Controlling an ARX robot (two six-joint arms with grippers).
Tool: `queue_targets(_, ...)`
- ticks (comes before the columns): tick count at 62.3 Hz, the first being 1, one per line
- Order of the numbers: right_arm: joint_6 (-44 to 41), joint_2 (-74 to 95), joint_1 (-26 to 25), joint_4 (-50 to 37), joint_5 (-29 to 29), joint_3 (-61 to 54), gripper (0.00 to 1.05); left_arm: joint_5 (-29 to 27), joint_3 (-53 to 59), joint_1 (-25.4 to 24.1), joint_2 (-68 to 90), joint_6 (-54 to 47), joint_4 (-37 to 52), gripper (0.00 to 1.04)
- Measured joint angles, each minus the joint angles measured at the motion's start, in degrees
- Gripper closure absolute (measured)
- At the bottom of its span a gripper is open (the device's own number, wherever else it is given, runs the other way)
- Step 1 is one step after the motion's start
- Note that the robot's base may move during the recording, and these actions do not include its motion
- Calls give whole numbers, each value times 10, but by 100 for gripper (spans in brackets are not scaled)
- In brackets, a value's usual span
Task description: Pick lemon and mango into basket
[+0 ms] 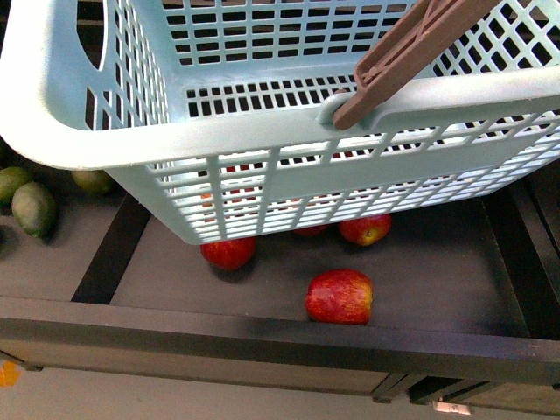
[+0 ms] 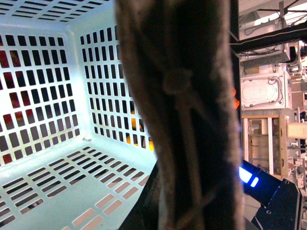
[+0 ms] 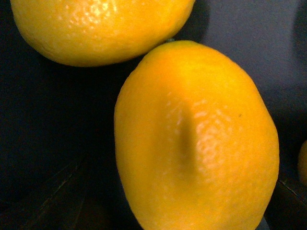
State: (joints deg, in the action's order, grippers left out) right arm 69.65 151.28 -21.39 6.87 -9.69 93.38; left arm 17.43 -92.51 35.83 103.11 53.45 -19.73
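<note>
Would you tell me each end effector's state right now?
Left end effector: cannot be told; blurred brown shape fills its view.
Right end effector: cannot be told; only yellow fruit shows.

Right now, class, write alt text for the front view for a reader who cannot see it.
A large light turquoise lattice-walled plastic basket with a brown handle fills the upper frame. Below it round red apples lie on a dark shelf, dull green oval fruits at left.

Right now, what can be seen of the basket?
The basket is light turquoise plastic with lattice walls, an oval rim cut-out and a brown handle hinged on the near rim. It fills the upper front view, tilted, red apples showing beneath and through it. The floor visible from the left wrist holds no fruit. Its support is hidden.
</note>
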Motion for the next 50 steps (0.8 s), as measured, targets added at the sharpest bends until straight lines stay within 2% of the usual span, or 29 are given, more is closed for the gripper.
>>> queue_targets(20, -31, 28, -6, 6, -11, 40, 9, 0, 0, 0, 0, 0, 0, 100)
queue_targets(35, -66, 34, -7, 15, -1, 51, 39, 2, 0, 0, 0, 0, 0, 100)
queue_targets(50, -107, 1, -12, -38, 4, -17, 42, 0, 0, 0, 0, 0, 0, 100)
